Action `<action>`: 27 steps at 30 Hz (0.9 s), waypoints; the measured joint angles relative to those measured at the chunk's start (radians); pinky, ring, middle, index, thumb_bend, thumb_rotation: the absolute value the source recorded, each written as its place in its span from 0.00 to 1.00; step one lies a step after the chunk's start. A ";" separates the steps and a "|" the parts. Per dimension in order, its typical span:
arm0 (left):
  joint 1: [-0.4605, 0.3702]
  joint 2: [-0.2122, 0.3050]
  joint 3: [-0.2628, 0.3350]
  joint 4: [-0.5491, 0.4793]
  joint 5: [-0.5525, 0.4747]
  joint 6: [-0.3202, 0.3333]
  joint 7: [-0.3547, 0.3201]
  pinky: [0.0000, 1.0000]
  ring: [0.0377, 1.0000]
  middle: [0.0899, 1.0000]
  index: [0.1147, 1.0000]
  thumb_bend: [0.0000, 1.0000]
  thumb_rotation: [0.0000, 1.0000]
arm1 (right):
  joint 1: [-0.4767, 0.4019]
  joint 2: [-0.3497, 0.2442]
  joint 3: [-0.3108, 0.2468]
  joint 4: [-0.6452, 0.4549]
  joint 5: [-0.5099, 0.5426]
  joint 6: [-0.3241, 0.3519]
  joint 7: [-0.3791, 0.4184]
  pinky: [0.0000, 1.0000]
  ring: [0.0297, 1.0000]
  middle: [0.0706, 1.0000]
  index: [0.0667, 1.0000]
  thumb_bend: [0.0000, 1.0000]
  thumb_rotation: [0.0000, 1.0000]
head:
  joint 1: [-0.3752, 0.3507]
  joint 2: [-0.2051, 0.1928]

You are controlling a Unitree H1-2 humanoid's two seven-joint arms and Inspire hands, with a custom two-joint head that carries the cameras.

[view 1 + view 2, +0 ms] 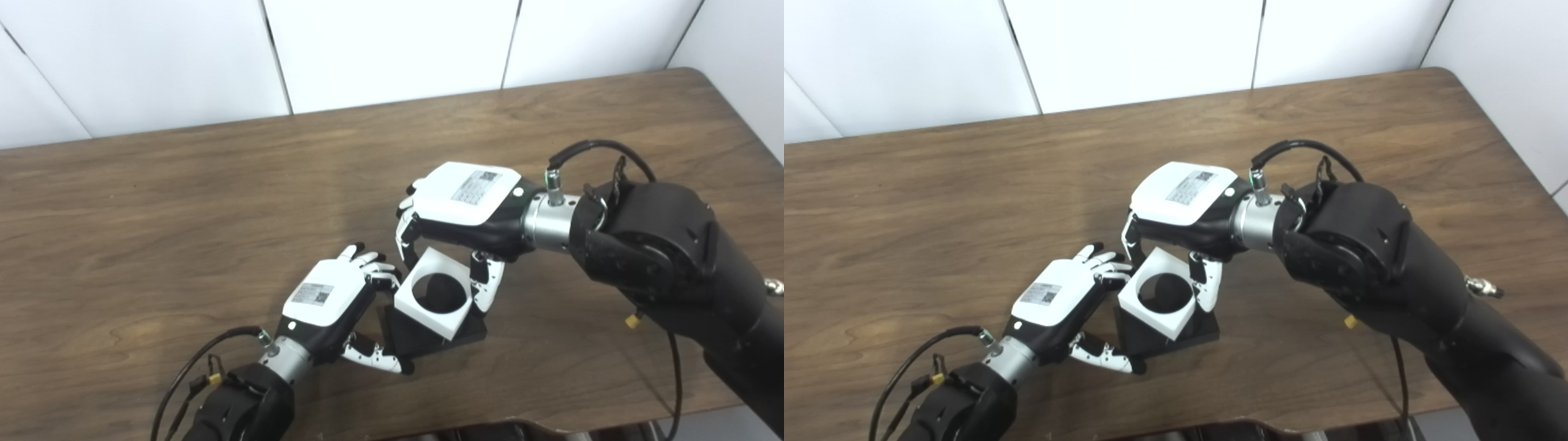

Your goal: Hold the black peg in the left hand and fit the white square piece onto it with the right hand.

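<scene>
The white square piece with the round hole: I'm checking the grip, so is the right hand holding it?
Yes, the right hand grips the white square piece from above, fingers on opposite sides.

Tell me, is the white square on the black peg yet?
Not yet. The white square is held tilted over the black peg's base, dark peg showing in its round hole, with the right hand gripping its sides.

Both head views look down, near, sharing the table [184, 202].

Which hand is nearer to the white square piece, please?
Right. The right hand grips the white square piece from above; the left hand sits beside it, at the black peg base.
</scene>
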 measured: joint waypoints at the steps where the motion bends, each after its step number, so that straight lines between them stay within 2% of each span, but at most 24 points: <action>1: 0.000 0.000 0.000 0.000 0.000 0.000 0.000 1.00 0.91 0.79 0.42 0.51 0.06 | 0.001 0.001 0.000 -0.001 -0.002 0.000 0.000 0.94 0.88 0.75 0.44 0.52 0.13 | 0.000 0.002; 13: 0.000 0.000 0.001 -0.001 0.000 -0.001 -0.002 1.00 0.90 0.78 0.42 0.51 0.05 | 0.012 0.001 -0.019 0.002 0.003 -0.002 0.000 0.92 0.88 0.74 0.44 0.52 0.13 | -0.006 0.003; 19: 0.001 0.002 0.003 -0.002 0.000 -0.009 -0.002 1.00 0.90 0.78 0.42 0.51 0.05 | 0.020 -0.019 -0.053 0.017 0.014 -0.010 -0.001 0.90 0.87 0.74 0.45 0.52 0.13 | -0.009 0.005; 27: 0.002 0.002 0.009 -0.002 -0.001 -0.017 -0.005 1.00 0.90 0.78 0.42 0.51 0.05 | 0.034 -0.045 -0.056 0.026 0.041 -0.014 0.000 0.89 0.87 0.75 0.45 0.52 0.13 | -0.012 0.005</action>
